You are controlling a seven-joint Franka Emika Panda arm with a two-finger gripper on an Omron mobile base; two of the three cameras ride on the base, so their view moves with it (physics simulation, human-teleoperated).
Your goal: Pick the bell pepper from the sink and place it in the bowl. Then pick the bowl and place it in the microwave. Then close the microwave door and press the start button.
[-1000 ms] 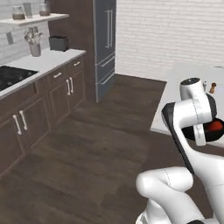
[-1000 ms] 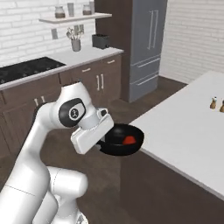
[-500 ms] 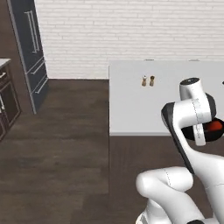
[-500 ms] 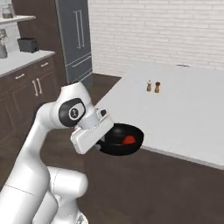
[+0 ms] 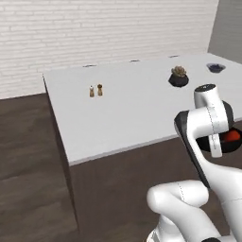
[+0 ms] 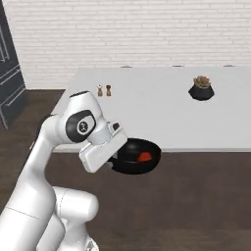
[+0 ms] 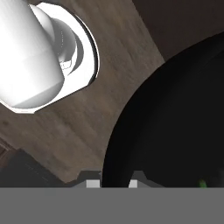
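White brick wall backs a pale counter [image 6: 162, 112] carrying 2 small shakers [image 6: 104, 90] and a potted plant [image 6: 201, 88]. Just in front of its near edge, above open dark wood floor [image 6: 196, 196], the gripper [image 6: 116, 156] is clamped on the bowl [image 6: 137, 156] rim, the pepper [image 6: 143, 157] inside.
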